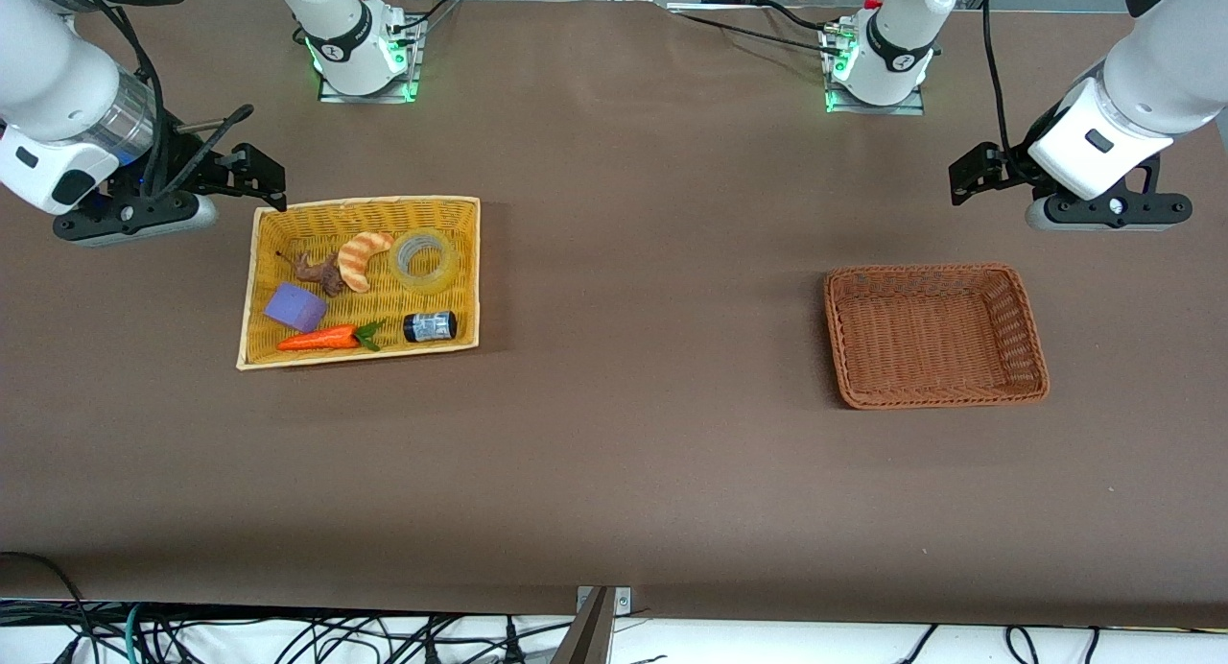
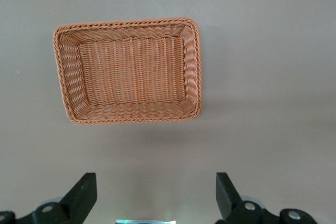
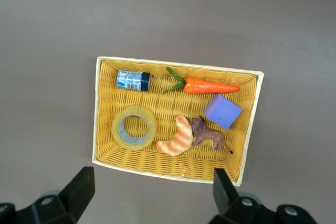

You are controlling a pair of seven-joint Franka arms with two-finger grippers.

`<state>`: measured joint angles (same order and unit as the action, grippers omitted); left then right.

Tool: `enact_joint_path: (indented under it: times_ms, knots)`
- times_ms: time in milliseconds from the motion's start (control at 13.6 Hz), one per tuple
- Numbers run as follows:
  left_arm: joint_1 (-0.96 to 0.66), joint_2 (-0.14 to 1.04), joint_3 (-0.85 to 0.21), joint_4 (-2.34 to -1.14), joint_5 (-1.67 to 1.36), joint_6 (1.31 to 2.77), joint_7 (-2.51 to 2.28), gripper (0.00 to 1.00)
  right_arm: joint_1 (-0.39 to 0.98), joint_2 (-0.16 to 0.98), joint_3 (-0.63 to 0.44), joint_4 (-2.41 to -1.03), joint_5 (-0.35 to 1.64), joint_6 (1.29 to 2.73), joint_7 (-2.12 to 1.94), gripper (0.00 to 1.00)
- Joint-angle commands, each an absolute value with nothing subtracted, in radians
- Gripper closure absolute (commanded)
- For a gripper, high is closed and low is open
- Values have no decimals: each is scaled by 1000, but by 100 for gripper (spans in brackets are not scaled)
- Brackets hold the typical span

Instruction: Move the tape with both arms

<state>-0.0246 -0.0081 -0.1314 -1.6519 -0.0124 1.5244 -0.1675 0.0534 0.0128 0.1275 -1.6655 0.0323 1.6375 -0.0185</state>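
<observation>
Tape waits in the crowded yellow basket (image 1: pixel 251 290)

The tape (image 1: pixel 426 259) lies flat, the croissant (image 1: pixel 363 258) beside it: a careless grasp could snag that. Right end effector (image 1: pixel 251 173) and left end effector (image 1: pixel 974 177) hover over the table (image 1: pixel 652 472), fingers apart.

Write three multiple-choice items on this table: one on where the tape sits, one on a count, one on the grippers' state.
1. Where is the tape?
A. in the yellow basket
B. in the brown basket
C. on the bare table

2. How many things lie in the yellow basket?
A. three
B. six
C. eight

3. How are the left gripper and the right gripper?
A. both shut on tape
B. one open, one shut
C. both open, holding nothing

Answers: 1 A, the roll lies beside the croissant. 2 B, tape, croissant, lion, block, carrot, jar. 3 C, the fingers stand wide apart in both wrist views.
</observation>
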Motion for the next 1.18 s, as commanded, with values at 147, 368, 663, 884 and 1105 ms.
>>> enact_joint_path:
  times_ms: [147, 368, 663, 884, 1105]
  knots:
    - [-15, -23, -130, -1624, -12, 1473, -121, 0, 40, -25, 133, -1689, 34, 1609, -37, 0]
    - [-14, -12, -124, -1617, -11, 1479, -120, 0, 38, -25, 133, -1689, 34, 1611, -40, 0]
    - [9, -9, -129, -1606, 5, 1479, -94, 0, 38, -25, 133, -1692, 29, 1608, -40, 0]
    - [14, -3, -130, -1603, 12, 1479, -92, 0, 38, -26, 135, -1700, 18, 1608, -38, 0]
    - [2, 2, -143, -1595, 15, 1479, -101, 0, 38, -26, 135, -1701, 17, 1608, -38, 0]
